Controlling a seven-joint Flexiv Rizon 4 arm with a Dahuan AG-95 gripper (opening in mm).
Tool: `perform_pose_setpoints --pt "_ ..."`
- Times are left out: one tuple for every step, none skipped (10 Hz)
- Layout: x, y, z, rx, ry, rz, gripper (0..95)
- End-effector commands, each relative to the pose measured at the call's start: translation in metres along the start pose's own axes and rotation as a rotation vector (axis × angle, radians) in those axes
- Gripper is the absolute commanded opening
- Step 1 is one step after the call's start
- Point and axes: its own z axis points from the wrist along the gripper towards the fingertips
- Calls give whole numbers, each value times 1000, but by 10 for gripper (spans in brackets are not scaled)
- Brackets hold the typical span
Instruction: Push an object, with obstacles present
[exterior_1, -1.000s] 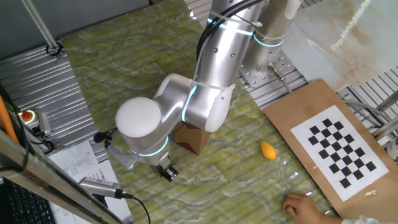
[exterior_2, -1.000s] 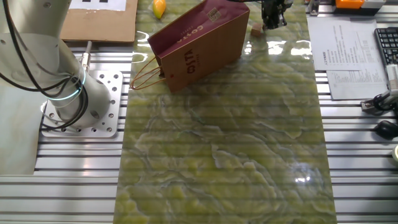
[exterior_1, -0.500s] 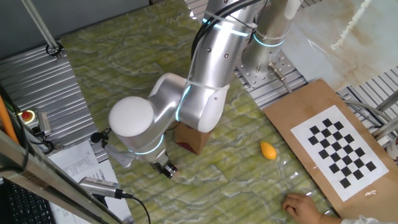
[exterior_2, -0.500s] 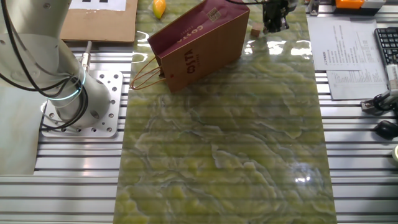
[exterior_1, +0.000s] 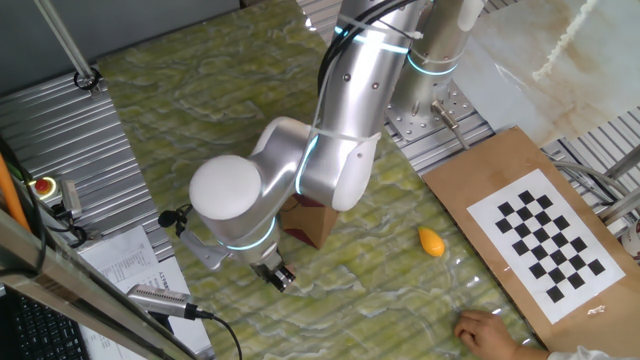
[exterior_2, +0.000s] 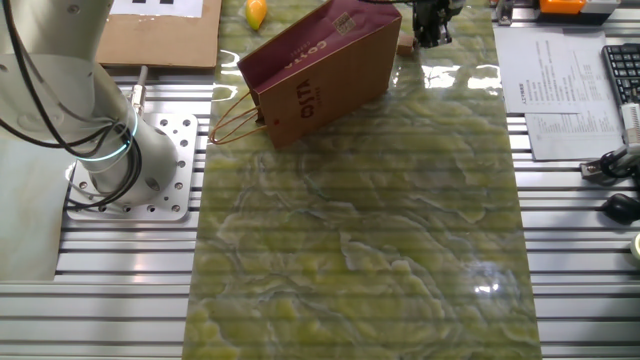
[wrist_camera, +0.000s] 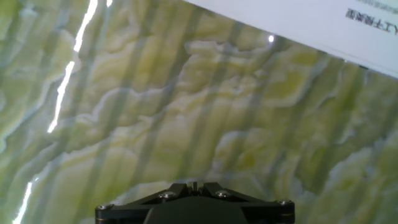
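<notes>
The tiny pinkish-tan lump lies on the green marbled mat at the far edge, right next to the end of the brown paper bag with the maroon "COSTA" side. My gripper stands just right of the lump, low over the mat, with its jaws shut and empty. In one fixed view the gripper hangs below the arm's big joint; the bag shows only partly behind the arm and the lump is hidden. The hand view shows the shut gripper over bare mat.
An orange-yellow oval piece lies on the mat beyond the bag, also seen in the other fixed view. A cardboard sheet with a checkerboard lies beside the mat. A person's hand rests at the mat's corner. Papers lie near the gripper.
The gripper swung slightly away, then moved back toward the bag. The lump has shifted a little closer to the bag's end. The bag has not moved.
</notes>
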Motion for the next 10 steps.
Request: perform_pose_setpoints --pt "2 2 -1 -4 -1 12 0" --pt "2 3 0 -7 -2 17 0" --pt "2 3 0 -6 -2 17 0" --pt "2 2 -1 4 -1 17 0" --pt "1 -1 -1 11 -1 12 0" --pt "1 -1 -1 15 1 -1 0" --pt "1 -1 -1 13 2 -31 0" --pt "1 -1 -1 13 4 -53 0" --pt "1 -1 -1 9 14 -80 0" --pt "1 -1 -1 1 26 -94 0"
